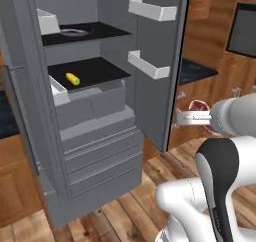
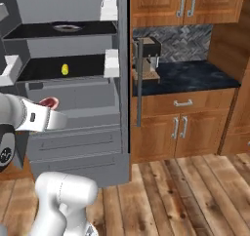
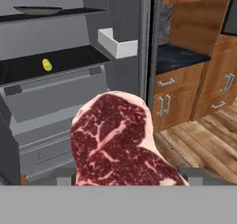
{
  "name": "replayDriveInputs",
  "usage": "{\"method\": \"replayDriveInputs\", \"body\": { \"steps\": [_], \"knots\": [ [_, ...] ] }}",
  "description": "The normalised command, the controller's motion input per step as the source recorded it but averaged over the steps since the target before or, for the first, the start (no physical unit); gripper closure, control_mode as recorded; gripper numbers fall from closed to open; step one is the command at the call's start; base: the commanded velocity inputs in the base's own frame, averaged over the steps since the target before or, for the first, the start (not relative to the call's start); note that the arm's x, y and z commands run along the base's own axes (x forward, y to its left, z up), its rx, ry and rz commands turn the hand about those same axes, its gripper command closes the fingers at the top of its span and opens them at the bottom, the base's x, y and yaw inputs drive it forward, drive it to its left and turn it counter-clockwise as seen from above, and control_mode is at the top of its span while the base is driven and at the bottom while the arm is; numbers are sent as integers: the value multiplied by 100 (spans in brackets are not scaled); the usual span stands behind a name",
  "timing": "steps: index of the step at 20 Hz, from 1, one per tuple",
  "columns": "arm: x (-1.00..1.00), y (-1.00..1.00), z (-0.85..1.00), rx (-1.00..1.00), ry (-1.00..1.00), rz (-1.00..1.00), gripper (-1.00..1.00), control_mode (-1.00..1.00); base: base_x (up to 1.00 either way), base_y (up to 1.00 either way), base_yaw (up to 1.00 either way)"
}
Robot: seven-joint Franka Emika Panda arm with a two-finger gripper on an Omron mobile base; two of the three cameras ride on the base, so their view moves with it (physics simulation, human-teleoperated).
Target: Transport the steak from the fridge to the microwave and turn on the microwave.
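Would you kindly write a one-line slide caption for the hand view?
Marbled raw steak held between the gripper fingertips outside the open fridge, a corn cob left on its shelf.

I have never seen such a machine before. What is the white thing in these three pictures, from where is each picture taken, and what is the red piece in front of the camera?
The white thing is a robot arm in a simulated kitchen. Two pictures come from cameras on its base, behind the arm to its left and right. The third comes from a camera on its hand, looking along the tool.

The red piece is a flat dark red steak with pinkish-white marbling. The tool holds it between its two fingers, out in front of the tall grey steel fridge, whose door stands open. On a dark fridge shelf lies a small yellow corn cob, and a shallow grey dish sits on the shelf above.

To the right are wooden cupboards, and a dark counter with a small coffee machine.
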Motion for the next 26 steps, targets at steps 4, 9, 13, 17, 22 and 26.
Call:
{"method": "replayDriveInputs", "body": {
  "steps": [4, 9, 13, 17, 22, 26],
  "knots": [
    [0, 0, 0, 0, 0, 0, 100, 100, -23, 0, -40],
    [0, 0, 0, 0, 0, 0, 100, 100, -12, 0, -46],
    [0, 0, 0, 0, 0, 0, 100, 100, 0, -2, -39],
    [0, 0, 0, 0, 0, 0, 100, 100, 0, 0, -35],
    [0, 0, 0, 0, 0, 0, 100, 100, 1, -1, -30],
    [0, 0, 0, 0, 0, 0, 100, 100, 17, -13, -24]
  ]
}}
